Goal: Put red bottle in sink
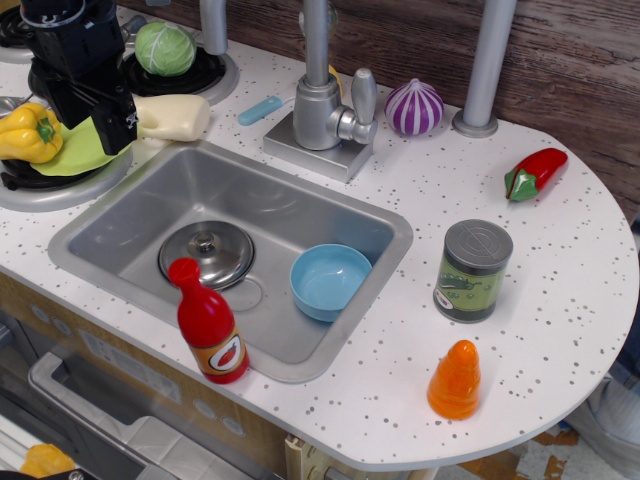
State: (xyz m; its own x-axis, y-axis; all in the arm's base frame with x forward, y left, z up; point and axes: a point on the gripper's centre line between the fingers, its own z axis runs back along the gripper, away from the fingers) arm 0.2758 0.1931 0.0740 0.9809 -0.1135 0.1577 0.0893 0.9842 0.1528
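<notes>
The red bottle [208, 325] stands upright at the front edge of the sink [120, 215], with its base on or just against the front rim; I cannot tell which. It has a rounded red cap and an orange-and-white label. My gripper [108, 118] is black and sits at the far left, above the stove, well away from the bottle. Its fingers point down over a green plate and a cream object. Its jaws are open, and nothing shows between them.
In the sink lie a metal lid [205, 253] and a light-blue bowl [330, 280]. A faucet [320, 100] stands behind it. On the counter are a can [472, 270], an orange cone bottle [455, 380], a red chili [535, 172], a purple onion [413, 107], a yellow pepper [28, 132] and a cabbage [165, 48].
</notes>
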